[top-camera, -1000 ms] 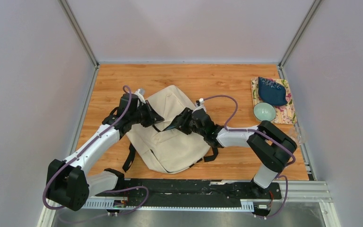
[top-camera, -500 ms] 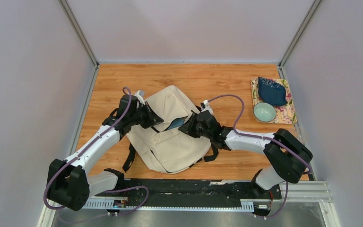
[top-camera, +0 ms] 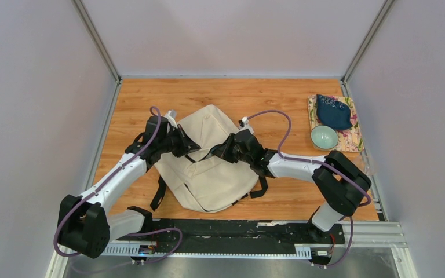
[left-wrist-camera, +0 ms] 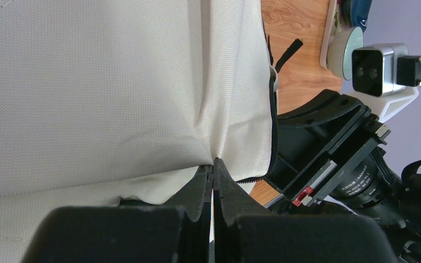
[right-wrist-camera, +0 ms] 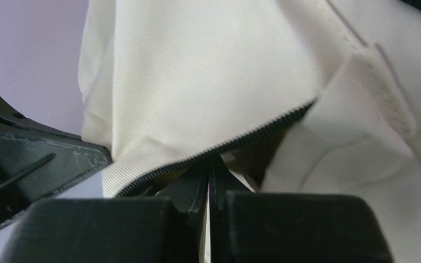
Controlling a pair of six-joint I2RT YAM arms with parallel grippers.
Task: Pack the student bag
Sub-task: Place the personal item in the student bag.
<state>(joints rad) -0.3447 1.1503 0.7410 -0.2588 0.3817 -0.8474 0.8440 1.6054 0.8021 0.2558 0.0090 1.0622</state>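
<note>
Left gripper [top-camera: 192,146] and right gripper [top-camera: 214,154] on student bag [top-camera: 208,176] at table [top-camera: 266,98] centre; bowl [top-camera: 324,137] before pouch [top-camera: 333,111] on mat [top-camera: 354,138], far right.

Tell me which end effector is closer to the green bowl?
Right. The right end effector is on the bag, left of the bowl; the left end effector is farther left.

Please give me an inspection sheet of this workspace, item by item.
Surface: wooden table, no spills seen.
Job's things: student bag lying mid-table, zipper opening between the grippers.
Clutter: floral mat at far right, bearing a dark blue object and a pale green bowl.
Grippers: left gripper shut on bag fabric; right gripper shut at the zipper edge.
Cables: purple cables along both arms.
Surroundings: grey walls, metal frame posts.
</note>
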